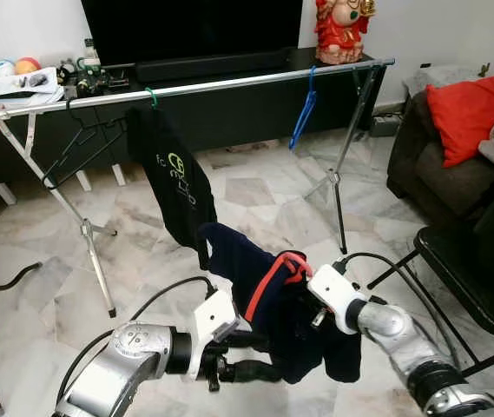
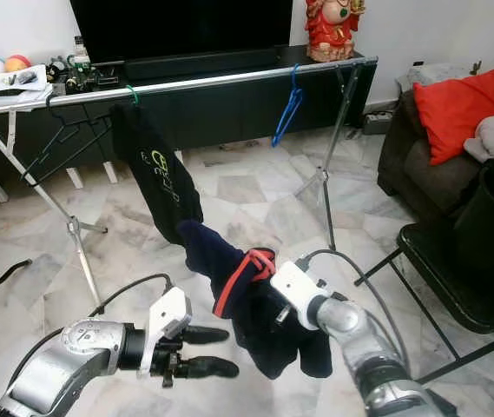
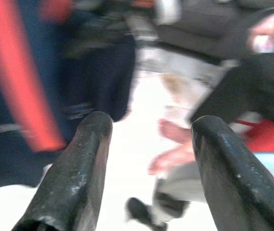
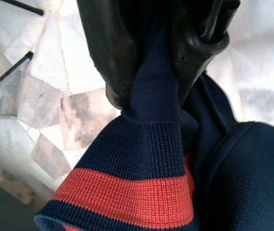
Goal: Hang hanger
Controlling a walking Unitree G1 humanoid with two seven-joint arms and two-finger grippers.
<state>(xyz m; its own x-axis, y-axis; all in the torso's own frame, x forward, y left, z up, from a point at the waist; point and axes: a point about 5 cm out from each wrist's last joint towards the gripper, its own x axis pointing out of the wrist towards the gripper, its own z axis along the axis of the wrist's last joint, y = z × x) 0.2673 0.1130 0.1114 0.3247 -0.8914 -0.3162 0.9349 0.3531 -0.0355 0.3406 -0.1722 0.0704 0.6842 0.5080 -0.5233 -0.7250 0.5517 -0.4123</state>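
Navy shirt (image 2: 255, 304) with red-striped collar: soft, limp, light, pinched in right gripper (image 4: 165, 86); left gripper (image 2: 207, 352) spread, empty. Best taken at collar.

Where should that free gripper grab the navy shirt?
Probably the loose cloth beside the red stripe, coming in from the robot's left. The shirt hangs bunched from the right gripper, while the left gripper hovers open beside it.
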